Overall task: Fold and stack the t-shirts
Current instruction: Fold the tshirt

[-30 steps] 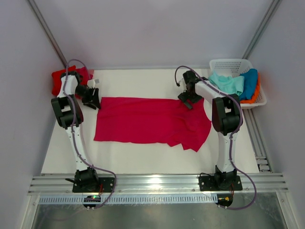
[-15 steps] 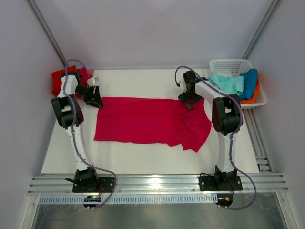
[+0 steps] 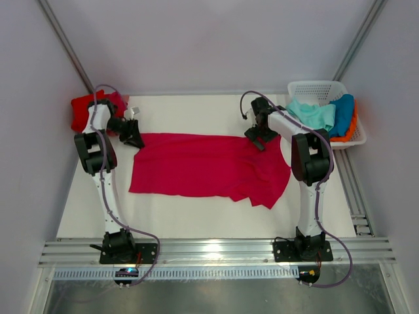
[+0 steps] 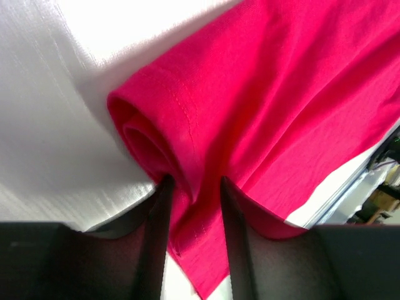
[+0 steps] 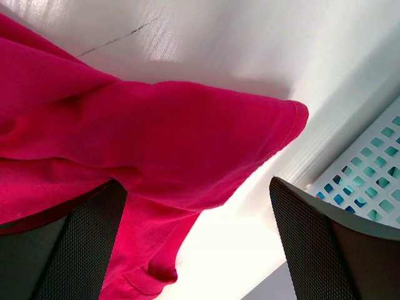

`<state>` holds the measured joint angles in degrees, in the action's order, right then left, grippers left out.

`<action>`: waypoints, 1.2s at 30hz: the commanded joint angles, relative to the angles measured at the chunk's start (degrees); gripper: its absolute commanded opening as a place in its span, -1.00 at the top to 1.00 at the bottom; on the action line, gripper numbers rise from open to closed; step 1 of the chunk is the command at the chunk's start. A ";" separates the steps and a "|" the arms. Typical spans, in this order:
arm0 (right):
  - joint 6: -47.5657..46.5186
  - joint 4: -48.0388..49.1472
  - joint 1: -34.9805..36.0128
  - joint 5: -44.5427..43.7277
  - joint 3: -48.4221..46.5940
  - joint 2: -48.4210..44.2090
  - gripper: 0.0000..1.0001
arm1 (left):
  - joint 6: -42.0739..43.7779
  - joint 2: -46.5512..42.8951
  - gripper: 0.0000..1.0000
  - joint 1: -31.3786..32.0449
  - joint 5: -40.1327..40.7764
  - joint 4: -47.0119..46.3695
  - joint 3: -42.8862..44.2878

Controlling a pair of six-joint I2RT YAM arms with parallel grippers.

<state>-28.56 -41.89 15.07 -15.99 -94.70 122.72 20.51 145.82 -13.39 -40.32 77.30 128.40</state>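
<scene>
A white lattice basket [image 3: 306,89] stands at the white table's [image 3: 196,222] far right corner.

Top view high behind arms; wrist views close, each sharing crimson t-shirt [image 3: 206,167] with it.

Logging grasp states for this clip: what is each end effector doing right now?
Left end effector: closing on the far-left corner of the crimson t-shirt, cloth between its fingers.
Right end effector: open wide over the shirt's far-right corner, holding nothing.

No legible text or labels
</scene>
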 commanded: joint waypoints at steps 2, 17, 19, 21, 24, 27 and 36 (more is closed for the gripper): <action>-0.10 -1.53 0.57 -0.54 0.65 -2.31 -0.99 | -0.65 1.31 0.76 1.43 -1.17 -0.48 1.85; -0.10 -1.53 0.75 -0.54 1.09 -2.48 -0.99 | 1.99 -2.20 1.00 -0.23 8.76 0.32 1.86; -0.01 -1.53 0.75 -0.45 1.18 -2.48 -0.99 | 1.29 -2.82 1.00 -1.46 11.90 -0.74 1.85; -0.01 -1.62 0.75 -0.36 1.27 -2.48 -0.99 | -0.30 -3.61 1.00 -2.25 13.77 -2.40 1.94; 0.17 -1.62 0.75 -0.01 1.27 -2.31 -0.99 | -0.74 -4.58 1.00 -3.48 15.44 -3.47 1.94; 0.26 -1.70 0.84 0.08 1.00 -2.22 -0.99 | -0.74 -4.84 1.00 -4.19 16.32 -3.82 2.12; 0.26 -1.79 0.84 0.08 1.36 -2.48 -0.99 | -1.18 -4.84 0.64 -4.19 16.76 -4.35 2.12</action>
<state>-28.25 -42.00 16.64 -14.41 -94.37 122.45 19.31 144.77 -16.10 -28.14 75.90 129.01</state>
